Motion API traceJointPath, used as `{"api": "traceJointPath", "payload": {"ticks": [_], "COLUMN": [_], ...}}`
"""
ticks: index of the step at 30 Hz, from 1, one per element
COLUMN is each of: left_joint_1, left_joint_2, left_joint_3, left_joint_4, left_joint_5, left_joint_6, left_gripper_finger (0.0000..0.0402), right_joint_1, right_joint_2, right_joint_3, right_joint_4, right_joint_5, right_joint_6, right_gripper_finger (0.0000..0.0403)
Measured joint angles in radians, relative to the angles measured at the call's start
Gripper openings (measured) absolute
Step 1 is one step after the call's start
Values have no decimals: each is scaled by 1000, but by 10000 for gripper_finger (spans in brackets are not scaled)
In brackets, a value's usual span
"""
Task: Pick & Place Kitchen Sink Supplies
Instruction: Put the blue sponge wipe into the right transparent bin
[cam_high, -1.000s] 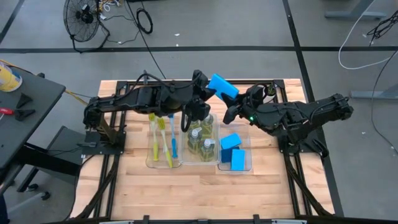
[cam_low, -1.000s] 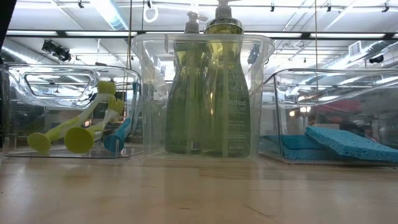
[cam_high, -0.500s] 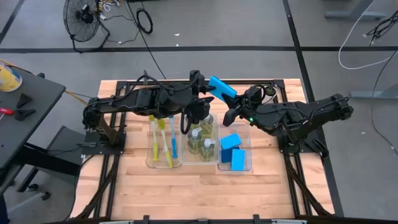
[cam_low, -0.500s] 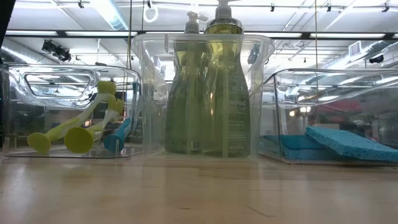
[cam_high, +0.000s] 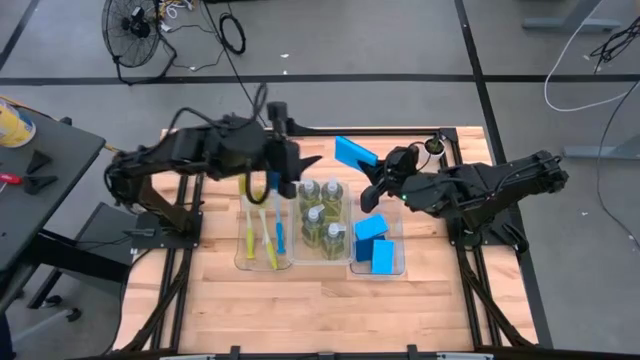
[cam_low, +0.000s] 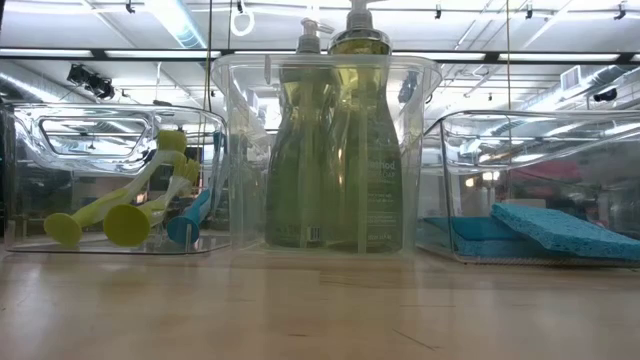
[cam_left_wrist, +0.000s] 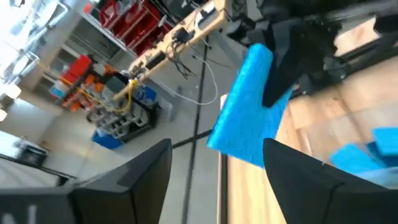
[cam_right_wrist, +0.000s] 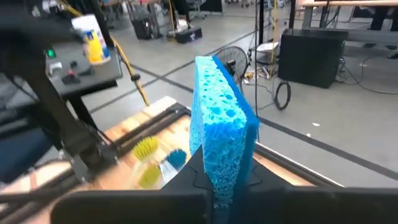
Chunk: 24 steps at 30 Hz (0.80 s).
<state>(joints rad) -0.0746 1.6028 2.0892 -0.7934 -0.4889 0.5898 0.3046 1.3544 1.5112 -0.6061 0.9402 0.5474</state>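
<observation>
Handover complete: left gripper now released, open, withdrawn; right gripper clamps blue sponge above counter. Next: sponge tray.

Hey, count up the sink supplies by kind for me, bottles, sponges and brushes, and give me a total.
Soap pump bottles: 4
Blue sponges: 4 that show, one held up in the right hand as the blue sponge, the sponges in the tray making the other three
Dish brushes: 3 (two yellow-green, one blue)
Total: 11
</observation>
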Motion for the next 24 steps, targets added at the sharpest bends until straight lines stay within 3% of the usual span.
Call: {"api": "traceJointPath", "payload": {"ticks": [4, 13, 20, 24], "left_joint_1": [12, 16, 16, 16], "left_joint_2": [-49, -138, -196, -231], "left_joint_3": [0, 0, 0, 0], "left_joint_4": [-75, -241, -418, -489], "left_joint_5": [37, 138, 208, 269], "left_joint_6": [-85, -241, -310, -356], "left_gripper_finger": [225, 111, 19, 8], "right_joint_1": [0, 0, 0, 0], "right_joint_2": [0, 0, 0, 0], "right_joint_3": [0, 0, 0, 0], "right_joint_4": [-83, -363, -488, -575], "right_joint_5": [-31, -167, -336, -444], "right_joint_6": [33, 255, 255, 234], "right_gripper_finger": [10, 10, 10, 10]}}
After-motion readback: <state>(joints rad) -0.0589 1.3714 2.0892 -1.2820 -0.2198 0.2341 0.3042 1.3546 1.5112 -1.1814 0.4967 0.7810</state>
